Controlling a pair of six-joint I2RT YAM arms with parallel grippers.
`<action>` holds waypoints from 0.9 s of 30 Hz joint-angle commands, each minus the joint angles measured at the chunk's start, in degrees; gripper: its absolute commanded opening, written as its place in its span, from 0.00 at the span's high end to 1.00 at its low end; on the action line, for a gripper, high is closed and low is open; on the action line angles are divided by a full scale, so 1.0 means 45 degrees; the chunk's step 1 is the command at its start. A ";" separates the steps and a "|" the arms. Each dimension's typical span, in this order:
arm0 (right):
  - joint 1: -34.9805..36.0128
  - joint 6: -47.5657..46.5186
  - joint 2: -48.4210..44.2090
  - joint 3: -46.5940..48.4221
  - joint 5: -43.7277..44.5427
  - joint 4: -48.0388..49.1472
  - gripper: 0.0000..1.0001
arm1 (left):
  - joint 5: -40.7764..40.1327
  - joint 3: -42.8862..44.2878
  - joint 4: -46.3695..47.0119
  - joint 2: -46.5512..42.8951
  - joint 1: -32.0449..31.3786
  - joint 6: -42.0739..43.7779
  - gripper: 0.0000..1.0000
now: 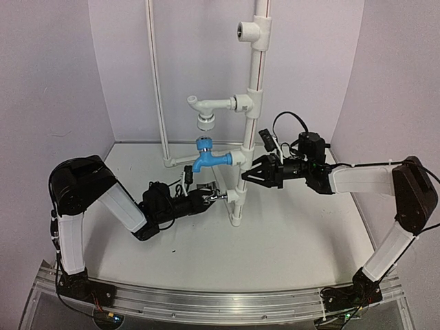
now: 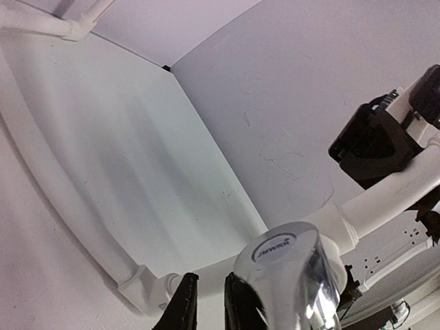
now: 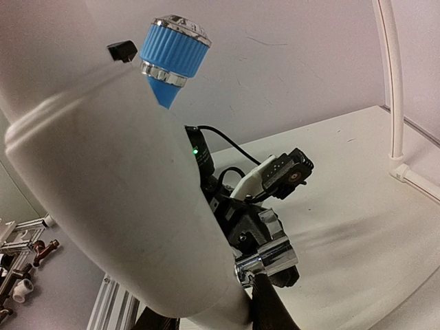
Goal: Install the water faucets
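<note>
Currently the thread-in step is in hand: the silver faucet (image 1: pixel 220 197) sits at the lowest tee fitting (image 1: pixel 235 196) of the white pipe (image 1: pixel 257 69), at the tips of the left gripper (image 1: pixel 210 199), though a firm clamp on it cannot be confirmed. The right gripper (image 1: pixel 249 172) is closed around the pipe just above, bracing it; next, turn the faucet squarely into the fitting, threads aligned.

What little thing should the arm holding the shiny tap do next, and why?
Probably twist the silver tap a part-turn into the low fitting. The left pincer grips it with its end at that fitting's mouth, and the right pincer clamps the white pipe, steadying it. How far it is threaded cannot be seen.
</note>
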 commanded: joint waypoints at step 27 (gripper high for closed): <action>0.0006 0.2575 -0.0019 0.0054 -0.0791 -0.1505 1.00 | 0.2599 -0.0990 0.2824 -0.2824 0.0059 0.7264 0.64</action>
